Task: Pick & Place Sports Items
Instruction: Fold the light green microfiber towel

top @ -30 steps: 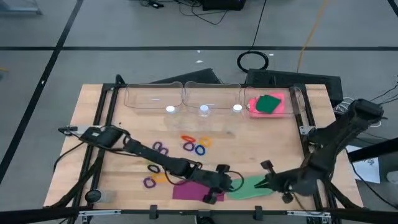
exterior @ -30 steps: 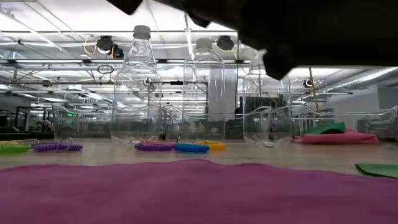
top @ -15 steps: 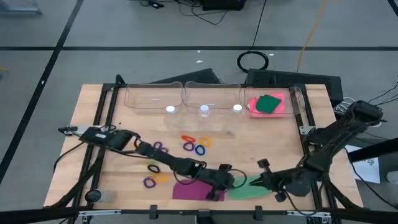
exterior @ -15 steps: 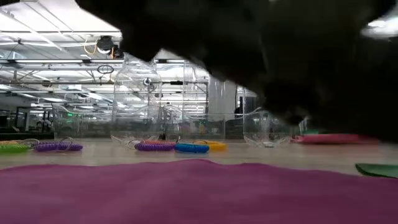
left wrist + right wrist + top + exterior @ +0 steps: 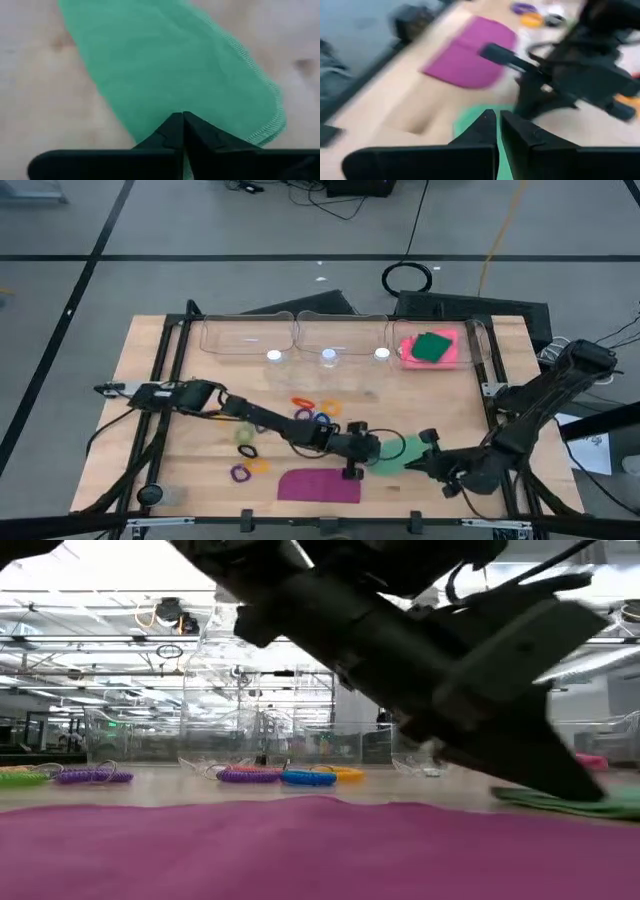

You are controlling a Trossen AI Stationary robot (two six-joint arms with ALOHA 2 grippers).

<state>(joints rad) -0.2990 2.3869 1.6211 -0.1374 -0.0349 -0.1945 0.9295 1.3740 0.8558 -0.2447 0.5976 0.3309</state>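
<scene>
Cloth, light green (image 5: 398, 458), lies on the worktop (image 5: 150, 380) near its 5 o'clock edge, pinched from both ends: left pincer (image 5: 372, 450) clenched on its 9 o'clock end, right pincer (image 5: 424, 463) clenched on its 3 o'clock end. Purple piece (image 5: 318, 486) lies just beside, at 8 o'clock.

L gripper (image 5: 375, 452) moved off purple piece (image 5: 318, 485) to light green piece (image 5: 396, 457), fingers now pinched on it.

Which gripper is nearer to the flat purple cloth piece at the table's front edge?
Left. The left gripper sits just past the flat purple cloth piece's right end, shut on the light green cloth. The right gripper is farther right, shut on the same cloth's other side.
</scene>
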